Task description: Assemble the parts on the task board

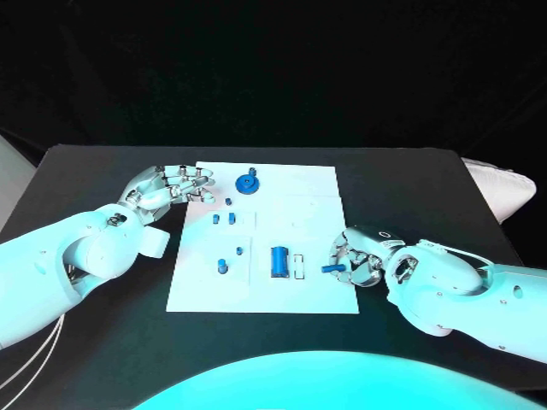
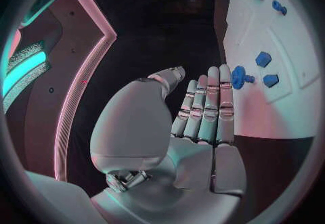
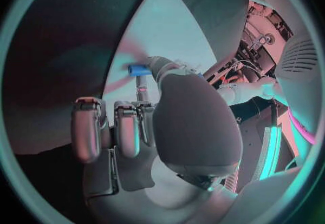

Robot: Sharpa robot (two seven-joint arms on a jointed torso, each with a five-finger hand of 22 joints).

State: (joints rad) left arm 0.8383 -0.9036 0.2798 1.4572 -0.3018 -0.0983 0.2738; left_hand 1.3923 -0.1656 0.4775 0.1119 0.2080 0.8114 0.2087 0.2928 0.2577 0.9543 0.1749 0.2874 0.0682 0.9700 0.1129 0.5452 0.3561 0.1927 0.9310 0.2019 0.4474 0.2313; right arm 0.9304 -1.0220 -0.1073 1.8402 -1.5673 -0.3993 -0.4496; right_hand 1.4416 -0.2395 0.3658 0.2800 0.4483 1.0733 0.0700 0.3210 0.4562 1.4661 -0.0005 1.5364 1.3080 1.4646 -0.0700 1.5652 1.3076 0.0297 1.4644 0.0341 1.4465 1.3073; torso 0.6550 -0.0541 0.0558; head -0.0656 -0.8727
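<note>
the right hand (image 1: 362, 256) sits at the right edge of the task board (image 1: 310, 184). it pinches a small blue part (image 1: 332, 268) between its thumb and a finger, and its other fingers are curled down. in the right wrist view the same blue part (image 3: 138, 70) sticks out past the fingertip, over the white board. i think it holds the part by one end so the free end can go into a spot on the board.

just beside that hand, a tall blue cylinder (image 1: 279, 261) lies on the board, next to a thin white slot piece (image 1: 299, 266).

the left hand (image 1: 162, 190) is over the far left edge of the board. its fingers are straight and close together, and it holds nothing. it may or may not be there to keep the board from sliding, as i cannot tell if it presses down.

near those fingers sit a blue round knob (image 1: 248, 184) and two small blue blocks (image 1: 225, 219). these parts wait on the board, so the job looks far from done.
</note>
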